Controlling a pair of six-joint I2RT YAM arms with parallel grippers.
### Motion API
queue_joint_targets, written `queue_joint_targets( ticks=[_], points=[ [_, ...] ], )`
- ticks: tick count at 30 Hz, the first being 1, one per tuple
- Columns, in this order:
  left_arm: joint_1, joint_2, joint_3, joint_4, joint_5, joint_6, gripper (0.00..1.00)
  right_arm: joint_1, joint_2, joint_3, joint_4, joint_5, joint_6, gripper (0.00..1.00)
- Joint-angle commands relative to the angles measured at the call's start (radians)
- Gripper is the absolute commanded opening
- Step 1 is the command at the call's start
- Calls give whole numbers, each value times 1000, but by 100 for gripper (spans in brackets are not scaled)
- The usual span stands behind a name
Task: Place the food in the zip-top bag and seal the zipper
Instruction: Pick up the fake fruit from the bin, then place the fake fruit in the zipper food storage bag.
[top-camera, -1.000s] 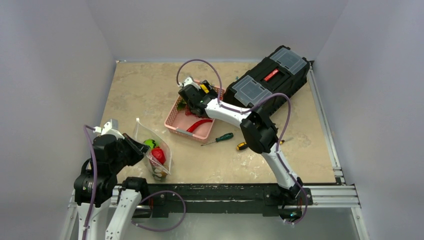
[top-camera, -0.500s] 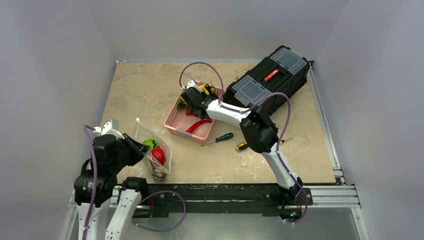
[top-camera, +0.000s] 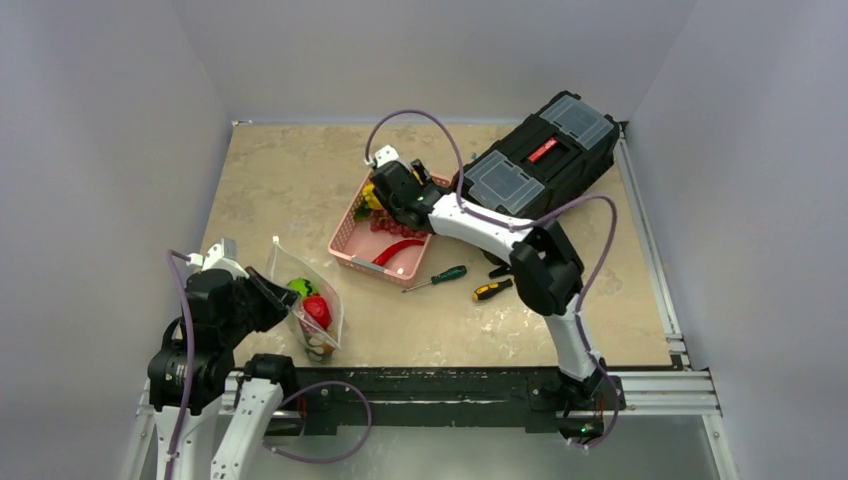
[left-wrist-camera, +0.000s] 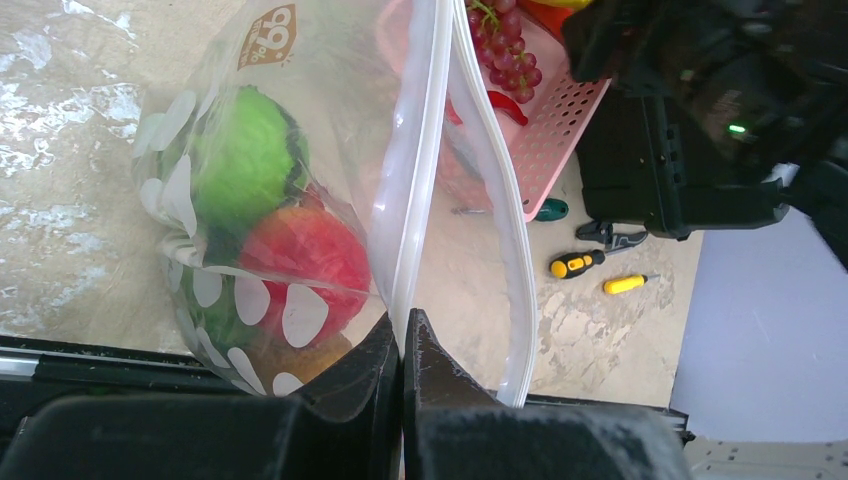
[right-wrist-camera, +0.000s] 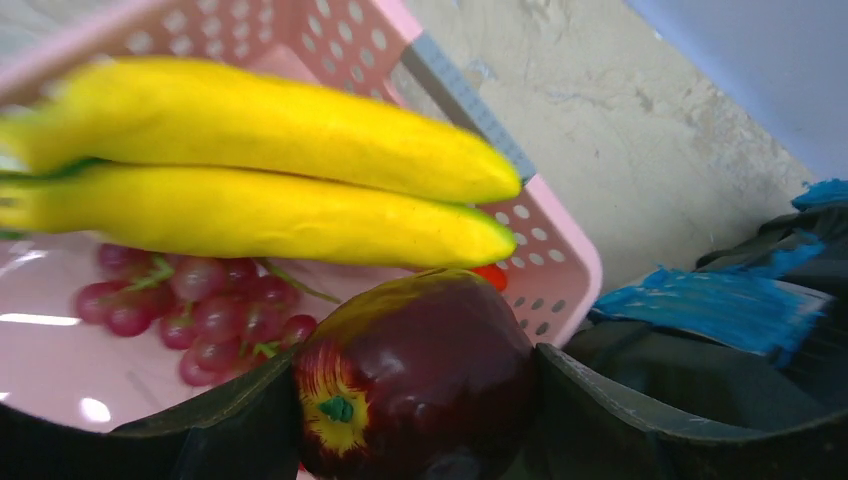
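The zip-top bag (top-camera: 308, 305) stands open at the front left, clear with a white-spotted bottom. It holds a green piece (left-wrist-camera: 245, 150), a red piece (left-wrist-camera: 305, 255) and an orange one below. My left gripper (left-wrist-camera: 403, 335) is shut on the near lip of the bag's zipper (left-wrist-camera: 415, 180); the other lip bows away. My right gripper (right-wrist-camera: 415, 400) is shut on a dark-red apple (right-wrist-camera: 415, 370) just above the pink basket (right-wrist-camera: 565, 270). The yellow banana bunch (right-wrist-camera: 270, 180) and dark-red grapes (right-wrist-camera: 210, 315) lie in the basket under it. In the top view the right gripper (top-camera: 392, 190) is over the basket's far end.
A black toolbox (top-camera: 540, 155) stands right behind the basket (top-camera: 345, 238). A curved red piece (top-camera: 400, 250) lies in the basket's near end. A green-handled screwdriver (top-camera: 445, 275) and a yellow-and-black-handled one (top-camera: 493, 291) lie on the table right of the basket.
The right arm's elbow has swung right and its gripper has shifted slightly back and right over the basket. The left arm and the bag have not moved.
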Motion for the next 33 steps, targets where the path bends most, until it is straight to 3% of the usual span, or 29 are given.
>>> queue_joint_targets(
  ticks=[1, 3, 8, 13, 18, 22, 27, 33],
  points=[
    [-2, 5, 2, 38, 21, -5, 0, 1, -210, -32, 57, -147, 56, 7],
    [-1, 8, 2, 43, 28, -3, 0, 1, -267, -53, 73, -239, 77, 1],
    [-1, 25, 5, 54, 57, 0, 0, 1, -392, -107, 134, -592, 177, 0],
    [-1, 31, 5, 57, 60, 4, 0, 4, -546, -311, 530, -1157, 394, 0],
    [-1, 31, 2, 59, 68, 4, 0, 40, -577, -453, 929, -1413, 635, 0],
    [-2, 36, 2, 66, 82, 5, 0, 108, -541, -446, 994, -1471, 663, 0],
    [-1, 28, 0, 64, 88, 4, 0, 176, -487, -386, 870, -1420, 576, 0],
    [-1, 23, 5, 59, 92, 6, 0, 234, -481, -337, 586, -1039, 358, 0]
  ],
)
